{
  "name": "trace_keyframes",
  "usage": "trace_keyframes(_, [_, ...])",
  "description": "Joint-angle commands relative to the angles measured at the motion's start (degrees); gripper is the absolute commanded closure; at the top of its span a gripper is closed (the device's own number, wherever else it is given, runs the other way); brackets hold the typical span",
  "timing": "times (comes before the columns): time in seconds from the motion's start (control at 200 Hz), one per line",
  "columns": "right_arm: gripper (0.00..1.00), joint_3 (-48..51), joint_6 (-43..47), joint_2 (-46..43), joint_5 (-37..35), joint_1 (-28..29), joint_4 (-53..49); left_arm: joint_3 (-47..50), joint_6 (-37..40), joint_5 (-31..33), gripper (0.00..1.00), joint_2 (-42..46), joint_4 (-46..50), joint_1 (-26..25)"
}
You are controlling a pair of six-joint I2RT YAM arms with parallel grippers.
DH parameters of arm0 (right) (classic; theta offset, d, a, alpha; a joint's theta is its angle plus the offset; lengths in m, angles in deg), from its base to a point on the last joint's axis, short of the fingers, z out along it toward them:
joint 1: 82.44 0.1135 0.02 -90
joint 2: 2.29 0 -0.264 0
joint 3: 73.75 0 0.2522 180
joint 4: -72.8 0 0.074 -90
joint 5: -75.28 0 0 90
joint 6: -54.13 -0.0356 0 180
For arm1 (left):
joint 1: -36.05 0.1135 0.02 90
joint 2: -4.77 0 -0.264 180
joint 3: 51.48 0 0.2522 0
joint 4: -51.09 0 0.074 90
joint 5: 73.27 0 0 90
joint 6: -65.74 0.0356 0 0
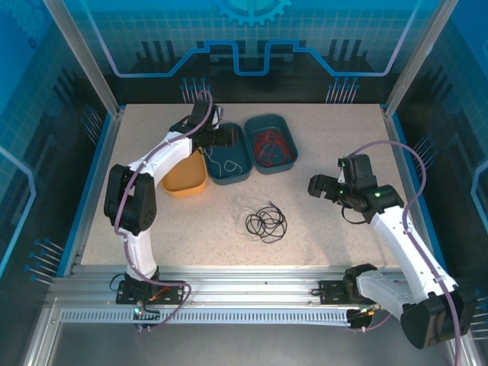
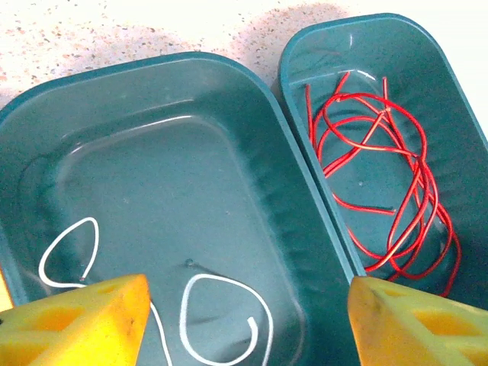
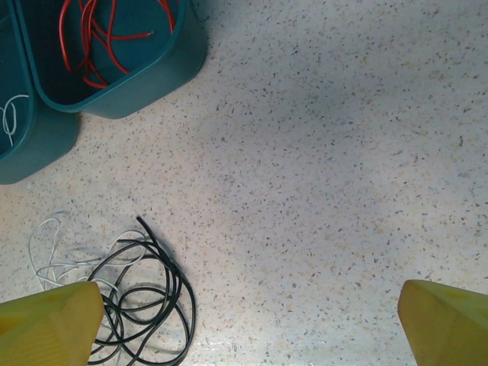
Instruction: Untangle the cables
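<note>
The red cable [image 2: 385,179] lies coiled in the right teal bin [image 1: 271,142]. A white cable [image 2: 221,320] lies in loose loops on the floor of the left teal bin [image 1: 229,156]. My left gripper [image 2: 244,320] hangs open just over that bin, nothing between its yellow fingers [image 2: 76,324]. The black cable [image 1: 266,223] is a loose coil on the table's middle, with thin white wire [image 3: 49,255] mixed into its left side. My right gripper [image 1: 326,188] hovers open to the right of the coil [image 3: 145,305], apart from it.
An orange bin [image 1: 185,176] sits left of the teal bins, partly under the left arm. Open speckled table lies right of the black coil and in front of it. Blue walls and metal posts ring the table.
</note>
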Motion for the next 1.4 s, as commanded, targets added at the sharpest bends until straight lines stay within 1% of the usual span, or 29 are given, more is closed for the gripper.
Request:
trace_keyframes(0.0, [0.01, -1.68, -0.72, -0.66, -1.48, 1.41, -0.42, -1.72, 2.03, 1.40, 0.22, 4.46, 2.59, -1.74])
trace_keyframes(0.085, [0.00, -1.70, -1.56, -0.25, -2.29, 1.79, -0.62, -0.67, 2.50, 2.67, 0.12, 6.68, 3.51, -3.55])
trace_keyframes(0.135, [0.00, -1.69, -1.73, -0.09, -2.72, 2.07, -0.52, 1.02, 2.10, 3.69, 0.04, 8.75, 3.52, -4.88])
trace_keyframes(0.185, [0.00, -1.69, -1.99, 0.01, -3.62, 2.43, -0.52, 3.34, 1.01, 5.20, 0.01, 11.27, 3.52, -6.38])
trace_keyframes(0.26, [0.00, -1.44, -2.45, 0.09, -4.61, 2.58, -0.36, 8.16, -2.04, 7.20, 0.01, 15.31, 3.16, -8.56])
trace_keyframes(0.35, [0.00, -1.09, -2.43, 0.43, -4.76, 2.61, 0.13, 14.65, -7.63, 9.20, 0.01, 19.79, 3.42, -11.05])
trace_keyframes(0.46, [0.00, -0.58, -2.44, 0.88, -5.11, 2.68, 1.01, 22.95, -13.68, 11.85, 0.01, 24.43, 3.36, -15.47])
trace_keyframes(0.56, [0.00, -0.20, -3.33, 1.35, -6.64, 2.75, 0.85, 30.43, -19.23, 15.27, 0.01, 28.24, 1.75, -19.92])
trace_keyframes(0.635, [0.00, 0.02, -4.13, 1.66, -7.06, 2.84, 0.56, 35.79, -23.39, 16.78, 0.01, 30.52, -0.55, -21.71])
trace_keyframes(0.7, [0.00, 0.32, -4.78, 1.85, -7.30, 2.85, 0.57, 39.86, -26.36, 16.23, 0.04, 31.37, -3.01, -21.98])
trace_keyframes(0.77, [0.00, 0.72, -5.03, 2.02, -6.90, 2.74, 1.09, 41.73, -27.94, 15.98, 0.09, 30.29, -3.96, -21.98])
trace_keyframes(0.846, [0.00, 0.86, -5.17, 2.33, -6.50, 2.72, 1.58, 41.64, -28.39, 15.55, 0.15, 27.66, -3.69, -22.03])
trace_keyframes(0.901, [0.00, 0.67, -5.41, 2.66, -6.52, 2.75, 1.63, 41.21, -28.44, 14.96, 0.22, 25.69, -3.83, -21.99])
trace_keyframes(0.966, [0.00, 0.68, -5.58, 2.98, -6.46, 2.68, 1.65, 40.56, -28.39, 14.19, 0.28, 23.47, -4.24, -22.11])
trace_keyframes(1.106, [0.00, 1.01, -5.80, 3.16, -6.54, 2.75, 2.11, 38.99, -27.91, 12.69, 0.38, 19.65, -5.58, -22.35])
trace_keyframes(1.221, [0.00, 1.03, -5.78, 3.41, -6.45, 2.76, 2.38, 37.71, -27.77, 12.25, 0.45, 17.25, -6.04, -22.43])
trace_keyframes(1.396, [0.00, 0.94, -5.71, 3.52, -6.45, 2.72, 2.77, 35.62, -26.86, 11.79, 0.49, 14.65, -6.24, -22.47])
